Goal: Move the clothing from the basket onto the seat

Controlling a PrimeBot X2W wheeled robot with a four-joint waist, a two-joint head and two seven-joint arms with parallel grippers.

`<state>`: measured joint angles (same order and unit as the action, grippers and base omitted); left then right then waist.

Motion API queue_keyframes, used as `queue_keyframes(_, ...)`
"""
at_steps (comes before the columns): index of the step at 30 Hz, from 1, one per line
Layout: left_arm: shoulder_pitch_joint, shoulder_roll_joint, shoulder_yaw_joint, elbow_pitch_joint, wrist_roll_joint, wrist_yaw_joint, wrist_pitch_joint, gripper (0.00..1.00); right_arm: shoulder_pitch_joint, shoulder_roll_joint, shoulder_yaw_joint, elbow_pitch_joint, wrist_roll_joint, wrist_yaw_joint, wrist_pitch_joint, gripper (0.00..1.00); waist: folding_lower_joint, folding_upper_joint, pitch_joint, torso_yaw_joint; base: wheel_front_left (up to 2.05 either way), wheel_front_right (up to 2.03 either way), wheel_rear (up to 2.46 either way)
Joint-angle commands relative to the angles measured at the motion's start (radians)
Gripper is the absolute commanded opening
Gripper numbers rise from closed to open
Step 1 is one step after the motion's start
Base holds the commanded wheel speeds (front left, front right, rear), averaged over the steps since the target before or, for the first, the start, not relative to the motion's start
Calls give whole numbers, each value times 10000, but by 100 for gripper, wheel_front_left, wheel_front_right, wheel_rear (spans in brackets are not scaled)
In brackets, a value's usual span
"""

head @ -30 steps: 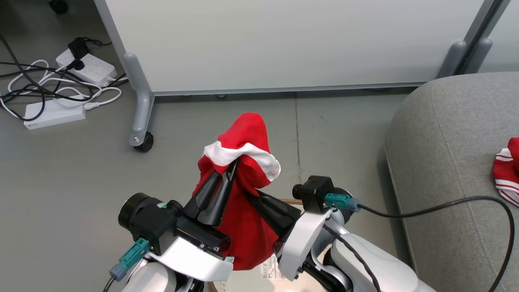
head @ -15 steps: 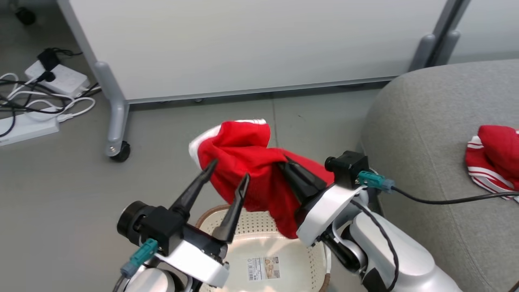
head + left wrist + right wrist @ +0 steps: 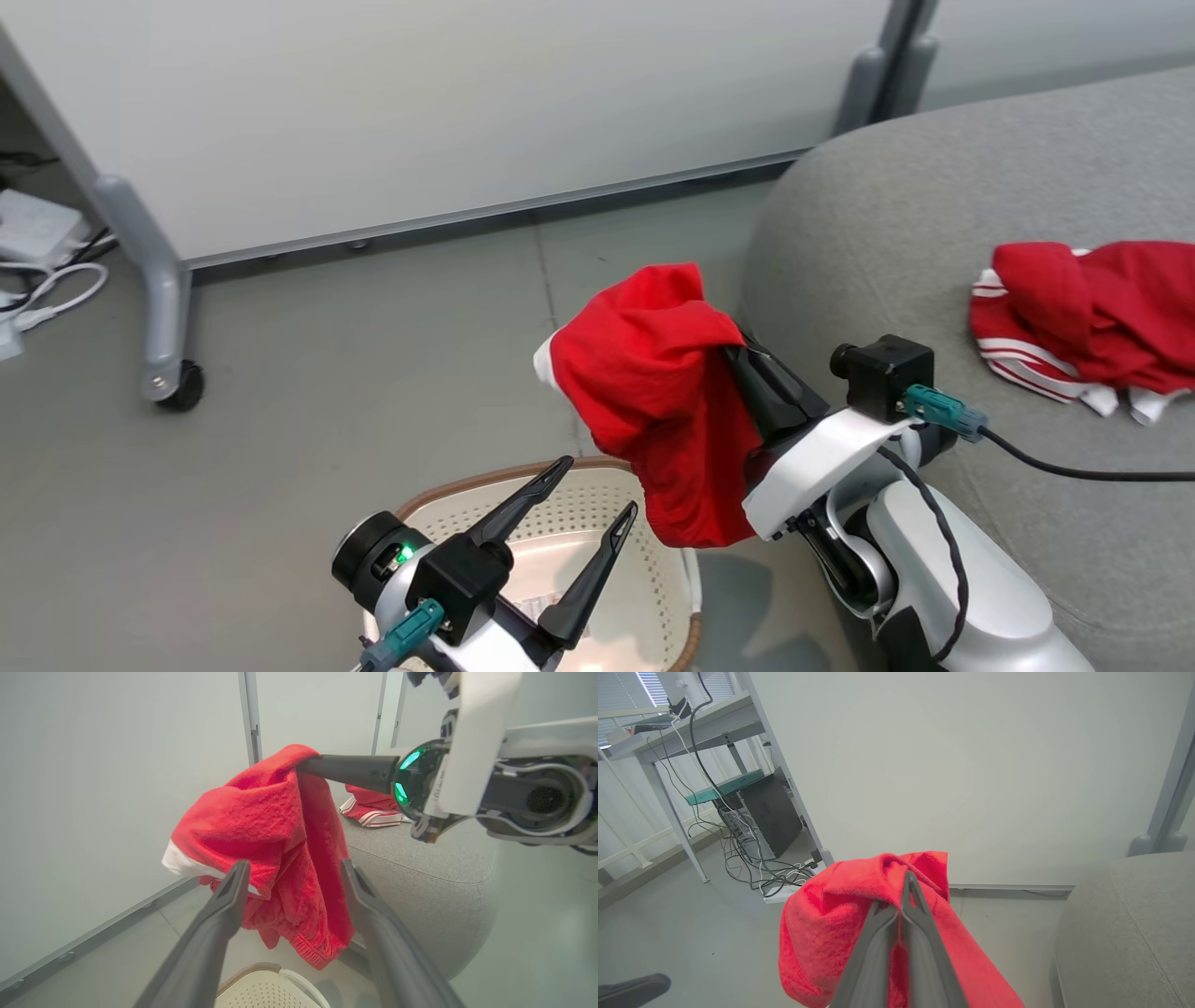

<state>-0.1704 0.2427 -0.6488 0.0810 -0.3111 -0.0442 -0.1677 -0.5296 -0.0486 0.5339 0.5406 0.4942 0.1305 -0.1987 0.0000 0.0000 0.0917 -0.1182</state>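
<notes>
A red garment of the clothing hangs in the air, and my right gripper is shut on its upper folds, just left of the grey seat. In the right wrist view the shut gripper pinches the cloth. My left gripper stands open and holds nothing, above the white basket with its brown rim. In the left wrist view that open gripper points at the hanging garment, apart from it. Another red striped garment lies on the seat.
A white partition panel on a grey leg with a caster stands behind the basket. A power strip and cables lie on the floor at the far left. The right wrist view shows a desk with a computer tower and tangled cables.
My left gripper has opened, let go of the red garment and dropped back over the basket. The right gripper has carried the garment right, toward the seat. The head camera has turned right.
</notes>
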Motion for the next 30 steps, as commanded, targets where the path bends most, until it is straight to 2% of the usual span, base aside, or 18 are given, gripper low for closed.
queue_keyframes(1,9,62,16,30,7,-31,-37,100,135,-48,-152,-91,-79,6,21,0,0,0,68,-348,0,0,0)
queue_keyframes(10,-182,214,-98,-152,39,-74,48,100,552,-48,-1113,-701,-461,6,209,0,0,0,340,-1745,0,0,0)
queue_keyframes(20,-384,644,-185,-600,92,-162,352,100,770,-38,-1776,-1345,-461,6,220,0,0,0,881,-3142,0,0,0)
queue_keyframes(25,-505,825,-183,-824,120,-174,517,100,635,-41,-2029,-1565,-390,6,98,0,0,0,1156,-3557,0,0,0)
queue_keyframes(30,-799,1026,-13,-1062,158,-136,648,100,60,-44,-2442,-1674,-274,6,-69,0,0,0,1506,-3687,0,0,0)
